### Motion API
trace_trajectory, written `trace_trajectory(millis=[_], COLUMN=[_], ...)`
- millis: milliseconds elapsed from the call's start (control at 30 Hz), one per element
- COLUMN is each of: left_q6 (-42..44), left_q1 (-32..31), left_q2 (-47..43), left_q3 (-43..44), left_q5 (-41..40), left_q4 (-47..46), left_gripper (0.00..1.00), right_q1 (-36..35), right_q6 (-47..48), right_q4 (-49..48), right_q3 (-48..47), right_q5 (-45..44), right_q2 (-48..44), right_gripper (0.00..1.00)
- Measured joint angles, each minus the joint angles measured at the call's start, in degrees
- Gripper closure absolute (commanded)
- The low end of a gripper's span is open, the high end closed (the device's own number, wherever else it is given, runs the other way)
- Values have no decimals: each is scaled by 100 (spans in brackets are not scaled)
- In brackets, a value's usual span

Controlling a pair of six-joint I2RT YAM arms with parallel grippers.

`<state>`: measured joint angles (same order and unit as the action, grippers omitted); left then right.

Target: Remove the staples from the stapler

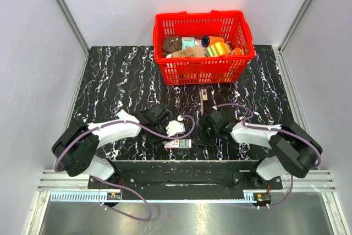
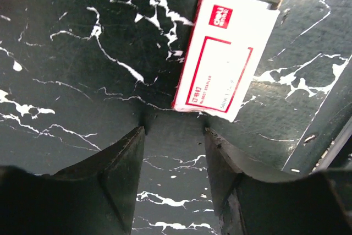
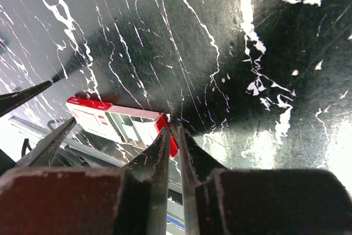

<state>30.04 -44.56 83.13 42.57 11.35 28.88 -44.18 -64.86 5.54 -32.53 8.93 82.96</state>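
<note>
The dark stapler [image 1: 204,98] lies on the black marbled table just in front of the red basket [image 1: 204,70]. My right gripper [image 1: 205,134] is near the table's front edge. In the right wrist view its fingers [image 3: 176,122] are pressed nearly together, and a tiny silvery bit that looks like the staples [image 3: 169,115] shows at their tips. A flat red-and-white box [image 3: 118,124] lies just left of those tips. My left gripper [image 1: 177,135] hangs over the same box [image 1: 177,143]. It is open and empty [image 2: 175,130], and the box [image 2: 225,64] lies just beyond its fingertips.
The basket holds several small items, among them coloured sticky notes [image 1: 218,48]. A black frame rail [image 1: 176,164] runs along the table's near edge, close in front of the box. White walls stand on both sides.
</note>
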Motion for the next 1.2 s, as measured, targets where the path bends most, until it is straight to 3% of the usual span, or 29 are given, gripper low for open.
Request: trace_trajectory(millis=[367, 1200], left_q6=[-166, -315], left_q1=[-315, -339], left_q2=[-50, -17], left_q3=[-70, -70], left_q5=[-144, -201], left_q4=[-275, -378], left_gripper=[48, 48], right_q1=[-15, -599], right_q6=[7, 109], right_q4=[-13, 426], right_q3=[-22, -1075], right_q5=[79, -354], right_q2=[55, 894], right_gripper=[86, 88])
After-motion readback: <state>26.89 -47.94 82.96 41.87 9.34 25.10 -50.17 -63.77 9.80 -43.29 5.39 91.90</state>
